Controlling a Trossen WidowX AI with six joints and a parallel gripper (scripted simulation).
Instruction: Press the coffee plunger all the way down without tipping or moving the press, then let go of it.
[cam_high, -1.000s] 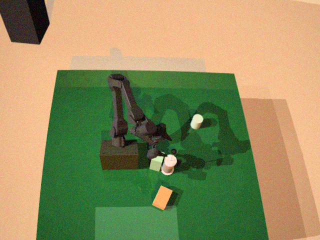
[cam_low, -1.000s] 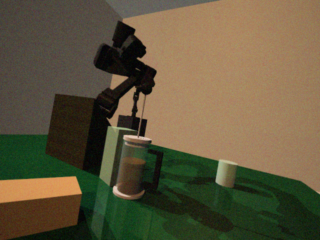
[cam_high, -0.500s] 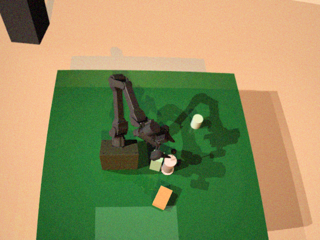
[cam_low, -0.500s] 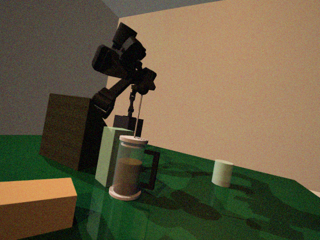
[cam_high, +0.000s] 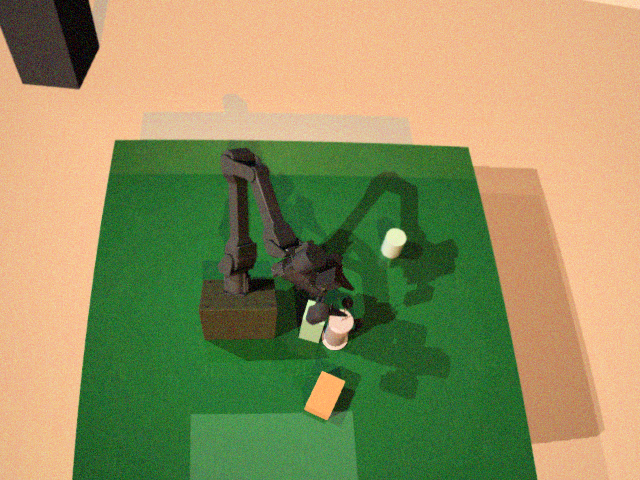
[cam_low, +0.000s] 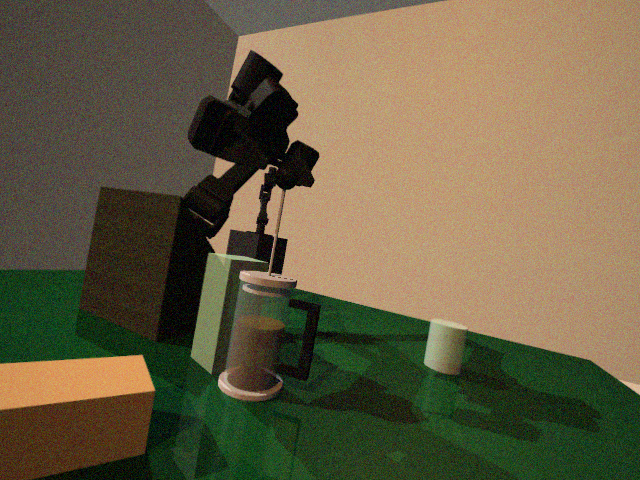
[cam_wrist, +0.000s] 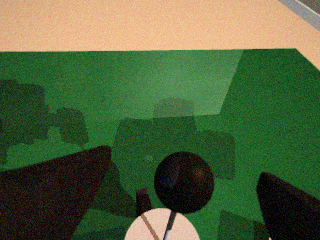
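Observation:
The coffee press (cam_high: 337, 334) (cam_low: 255, 335) stands upright, with a pale lid (cam_low: 268, 279) (cam_wrist: 162, 229) and a dark handle (cam_low: 311, 338). Its thin plunger rod (cam_low: 277, 232) stands high out of the lid. The round black knob (cam_high: 347, 301) (cam_wrist: 184, 182) tops the rod; in the exterior view the gripper partly hides it. My gripper (cam_high: 334, 298) (cam_wrist: 183, 167) is open above the press. In the wrist view the knob appears between the two spread fingers, with space on both sides; I cannot tell whether anything touches it.
A light green block (cam_high: 310, 330) (cam_low: 209, 310) stands close beside the press, on the side of the brown arm base (cam_high: 240, 322) (cam_low: 129, 263). An orange block (cam_high: 324, 395) (cam_low: 77, 413) lies nearby. A pale cylinder (cam_high: 393, 242) (cam_low: 445, 347) stands farther away.

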